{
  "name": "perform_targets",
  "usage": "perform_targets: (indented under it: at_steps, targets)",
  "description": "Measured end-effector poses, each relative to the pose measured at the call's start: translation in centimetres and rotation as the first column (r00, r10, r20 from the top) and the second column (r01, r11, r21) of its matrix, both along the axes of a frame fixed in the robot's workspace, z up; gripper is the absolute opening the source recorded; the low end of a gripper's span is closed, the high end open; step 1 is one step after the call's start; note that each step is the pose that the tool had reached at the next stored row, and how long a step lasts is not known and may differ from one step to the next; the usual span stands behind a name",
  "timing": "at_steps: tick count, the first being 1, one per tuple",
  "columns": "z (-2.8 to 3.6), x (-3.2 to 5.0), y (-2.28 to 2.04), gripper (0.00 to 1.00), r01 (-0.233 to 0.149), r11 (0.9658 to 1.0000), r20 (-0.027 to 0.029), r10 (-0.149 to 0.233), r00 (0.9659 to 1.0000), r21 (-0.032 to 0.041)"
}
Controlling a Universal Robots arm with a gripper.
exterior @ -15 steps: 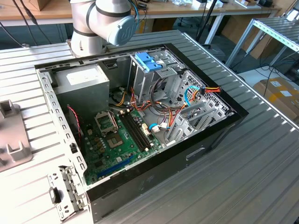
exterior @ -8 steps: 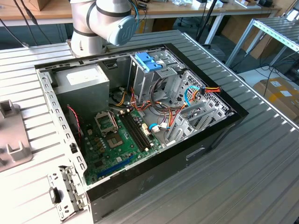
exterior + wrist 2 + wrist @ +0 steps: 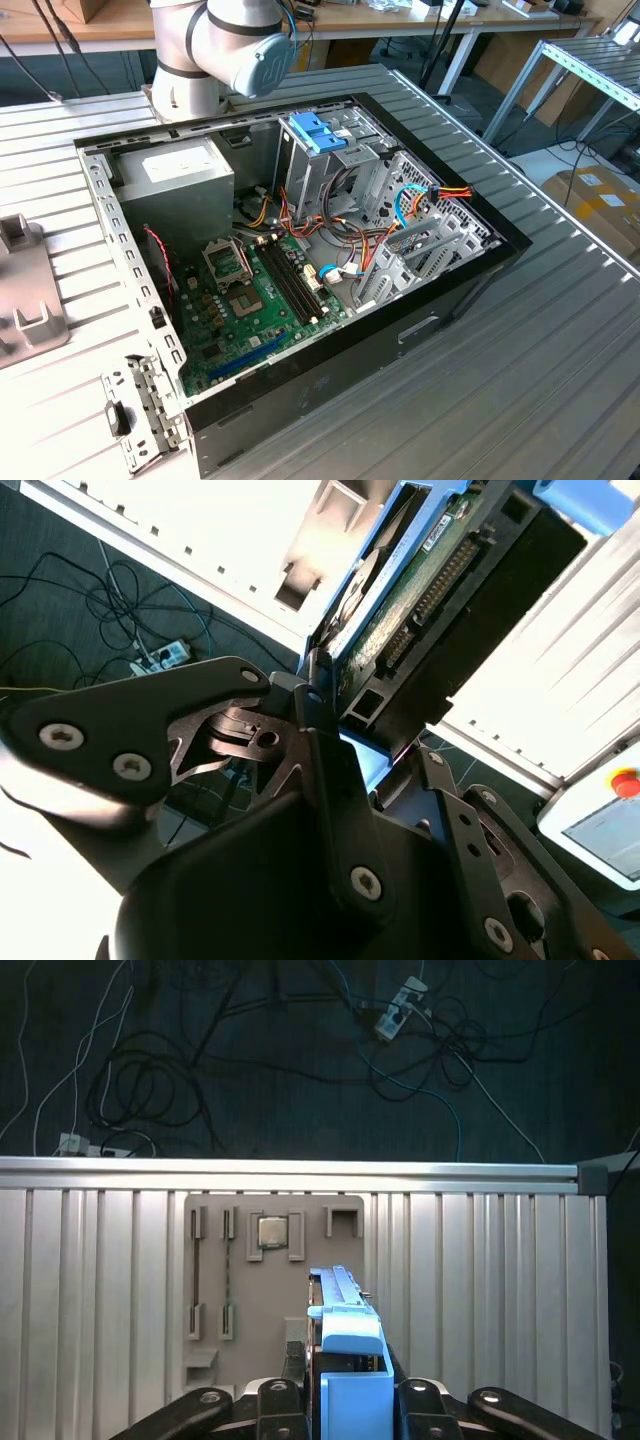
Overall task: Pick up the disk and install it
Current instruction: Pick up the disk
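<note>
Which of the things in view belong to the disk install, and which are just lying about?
Part of the job:
- the disk in its pale blue bracket, clamped in the gripper
- the open computer case

Not part of it:
- grey fixture plate with a chip on it
- power-supply box
</note>
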State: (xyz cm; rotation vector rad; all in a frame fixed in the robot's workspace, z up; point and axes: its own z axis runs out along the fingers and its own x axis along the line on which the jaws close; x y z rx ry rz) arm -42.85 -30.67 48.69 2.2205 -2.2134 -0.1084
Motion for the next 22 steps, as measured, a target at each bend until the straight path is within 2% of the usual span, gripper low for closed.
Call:
perform_targets:
  at_steps: [8,22]
  targets:
    - [0.0,1.09,-0.25,0.37,0.0,1.0,-0.0002,0.0,1.0,0.0]
    - [0.0,2.46,-0.68,0.37,0.0,1.0,-0.0002,0.0,1.0,0.0]
